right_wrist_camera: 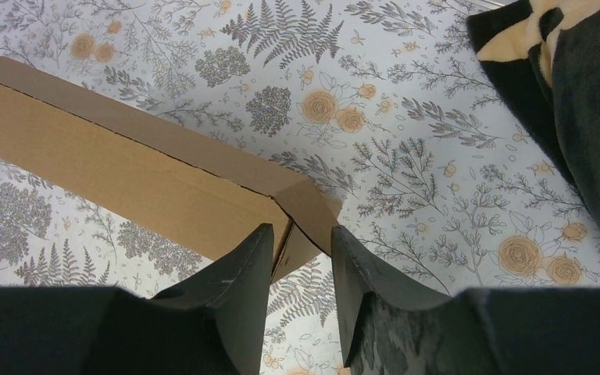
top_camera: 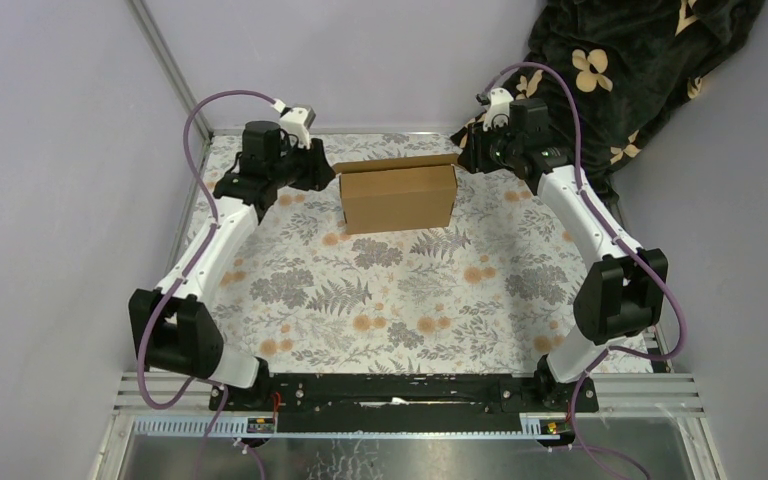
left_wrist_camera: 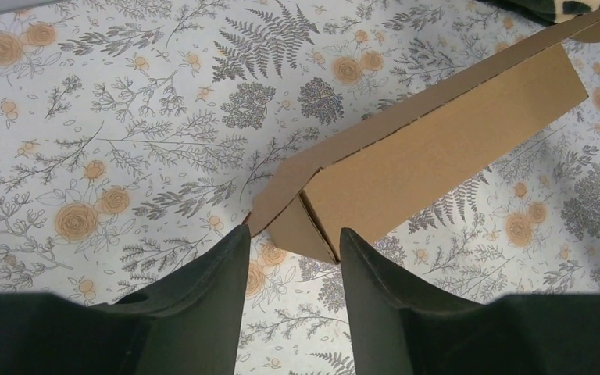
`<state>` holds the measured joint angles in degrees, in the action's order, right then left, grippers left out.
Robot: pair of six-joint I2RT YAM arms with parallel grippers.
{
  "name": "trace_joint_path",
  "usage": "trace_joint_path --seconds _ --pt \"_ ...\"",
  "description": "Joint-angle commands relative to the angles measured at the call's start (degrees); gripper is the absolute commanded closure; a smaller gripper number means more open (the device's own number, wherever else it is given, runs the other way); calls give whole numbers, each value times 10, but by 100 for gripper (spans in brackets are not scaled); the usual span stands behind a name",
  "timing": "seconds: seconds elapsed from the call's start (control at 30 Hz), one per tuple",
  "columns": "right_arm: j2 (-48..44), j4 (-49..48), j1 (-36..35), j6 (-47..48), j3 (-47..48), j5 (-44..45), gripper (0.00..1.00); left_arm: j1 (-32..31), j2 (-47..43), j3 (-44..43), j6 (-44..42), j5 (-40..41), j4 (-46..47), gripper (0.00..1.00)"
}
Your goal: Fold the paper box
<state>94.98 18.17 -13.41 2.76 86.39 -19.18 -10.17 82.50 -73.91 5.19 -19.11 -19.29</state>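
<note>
The paper box [top_camera: 398, 195] is plain brown cardboard, standing folded up at the back middle of the floral table, its long lid flap [top_camera: 400, 162] a little raised along the top. My left gripper [top_camera: 327, 172] is at its left end. In the left wrist view the box [left_wrist_camera: 437, 148] runs away to the upper right, and my left gripper [left_wrist_camera: 293, 234] stands open with the box's end corner between its fingertips. My right gripper [top_camera: 463, 156] is at the box's right end. In the right wrist view my right gripper [right_wrist_camera: 301, 233] is partly open with the box's [right_wrist_camera: 125, 180] end corner between its fingertips.
A black fleece blanket with cream flowers [top_camera: 640, 70] hangs over the back right corner, close behind the right arm, and shows in the right wrist view [right_wrist_camera: 578, 101]. Grey walls [top_camera: 50, 150] stand on the left, back and right. The floral cloth [top_camera: 380, 300] covers the table.
</note>
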Motion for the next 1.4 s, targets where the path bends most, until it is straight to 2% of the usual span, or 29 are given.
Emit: trace_joint_path --seconds 0.0,0.2,0.37,0.8,1.07,1.37 --pt "6 -8 -5 9 26 -11 60 1 15 -30 -14 -14 15 49" --pt "10 -8 -5 8 29 -15 60 2 21 -33 -19 -5 15 50" --pt "13 -7 -5 8 31 -16 60 2 32 -39 -22 -8 14 58" --pt "13 -7 -5 8 31 -20 60 2 52 -52 -24 -7 11 61" --pt "14 -6 -5 7 33 -23 63 1 62 -61 -21 -14 8 71" --pt "14 -4 -5 7 35 -24 66 2 67 -63 -23 -16 6 74"
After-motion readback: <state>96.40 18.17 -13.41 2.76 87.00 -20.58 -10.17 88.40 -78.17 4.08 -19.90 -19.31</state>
